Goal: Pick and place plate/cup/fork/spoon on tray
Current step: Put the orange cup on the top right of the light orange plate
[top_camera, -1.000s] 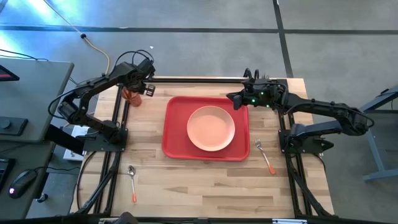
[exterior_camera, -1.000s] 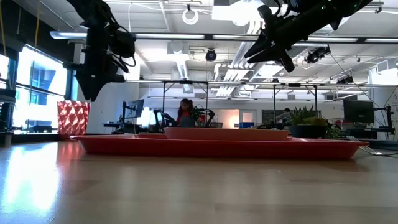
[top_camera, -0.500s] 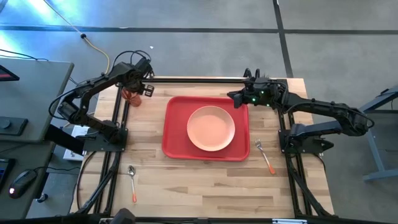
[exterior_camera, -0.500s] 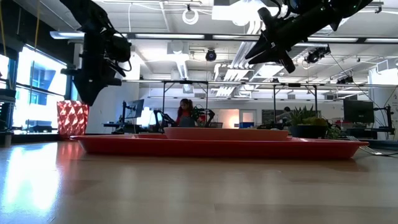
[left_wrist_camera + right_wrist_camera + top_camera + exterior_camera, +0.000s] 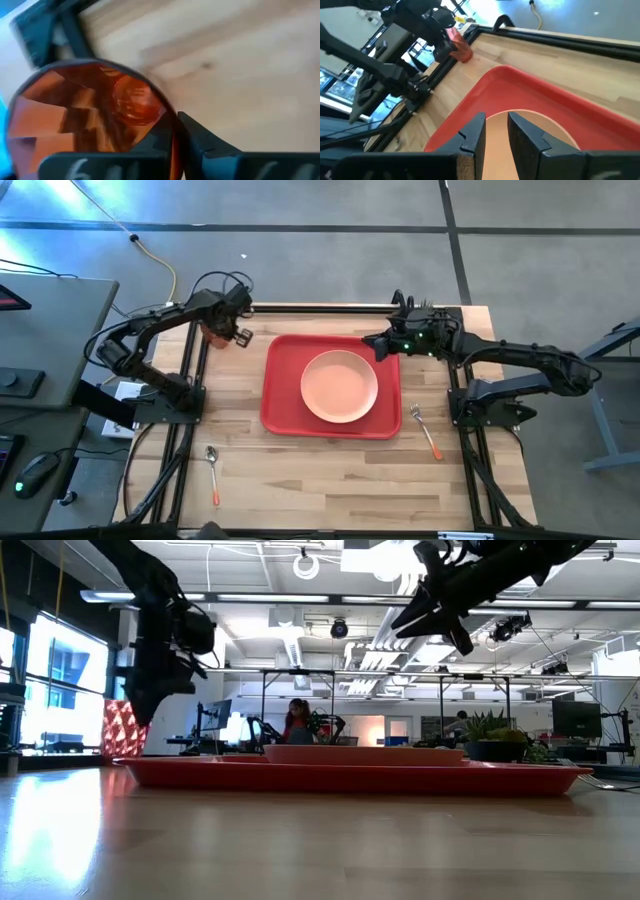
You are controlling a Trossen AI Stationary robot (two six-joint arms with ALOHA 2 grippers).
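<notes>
1. The cup (image 5: 213, 333), a small translucent red-orange tumbler, stands on the counter (image 5: 330, 470) well off the tray's (image 5: 281, 385) far left corner, near the counter's far left edge.
2. The left end effector (image 5: 228, 326) is at the cup. In the left wrist view the faceted cup (image 5: 85, 112) fills the space at the fingers (image 5: 210, 150), one dark finger touching its wall, and the grip has closed.
3. Judging by its look, the cup is light, stiff plastic with a faceted, fairly slippery wall. A hold across the wall near the rim, kept upright, seems best, since a hard squeeze could pop it out sideways.
4. The right end effector (image 5: 381, 346) hovers above the tray's far right corner with its fingers (image 5: 470, 137) parted and nothing between them.
5. The peach plate (image 5: 339, 386) already lies on the tray, right of its middle.
6. The fork (image 5: 425, 430) lies on the counter just right of the tray's near right corner. The spoon (image 5: 213, 472) lies well off the tray's near left corner.
7. Count: one tray, one plate, one cup, one fork, one spoon, two arms.
</notes>
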